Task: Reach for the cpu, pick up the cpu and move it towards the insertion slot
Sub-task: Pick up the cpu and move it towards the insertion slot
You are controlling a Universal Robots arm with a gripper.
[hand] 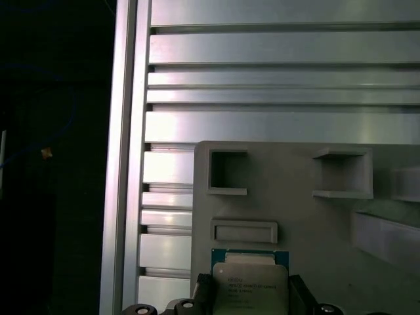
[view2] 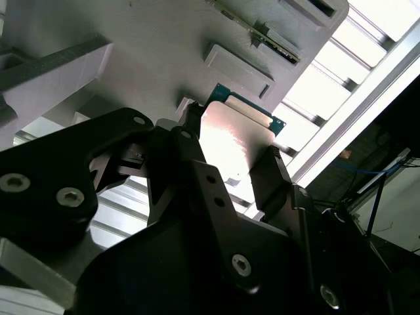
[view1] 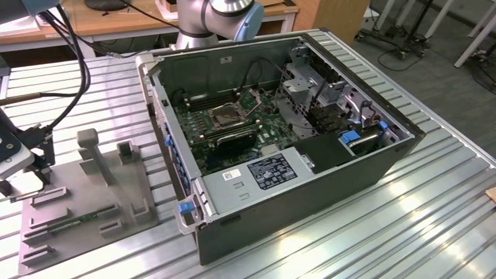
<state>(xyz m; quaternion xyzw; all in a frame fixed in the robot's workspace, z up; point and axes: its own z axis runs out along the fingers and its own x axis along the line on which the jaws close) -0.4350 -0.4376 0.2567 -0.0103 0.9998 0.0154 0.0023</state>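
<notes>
Because the cpu (hand: 249, 281) is a thin, stiff square with a polished metal lid over a green board, expect it to weigh next to nothing and to slip easily between hard pads. I judge its underside to be the fragile part, so the sound hold is on two opposite side edges, with the chip kept level.

That is where you have it. In both wrist views the end effector (view2: 228, 140) is narrowed onto the chip, with one of its fingers (view2: 268, 172) against each side edge and the lid bare between them. You cannot tell from these views whether the chip is clear of the surface beneath.

Under it lies the grey fixture plate (hand: 289, 216). The cpu sits close to that plate's edge, just beside a shallow rectangular recess (hand: 244, 231). The plate rests on the slatted metal table (hand: 262, 85), near the table's edge at the exterior view's left.

Well apart, toward the middle of the table, stands the open computer case (view1: 310, 192). The insertion slot (view1: 230, 118) shows inside it as a silvery frame round a dark centre.
</notes>
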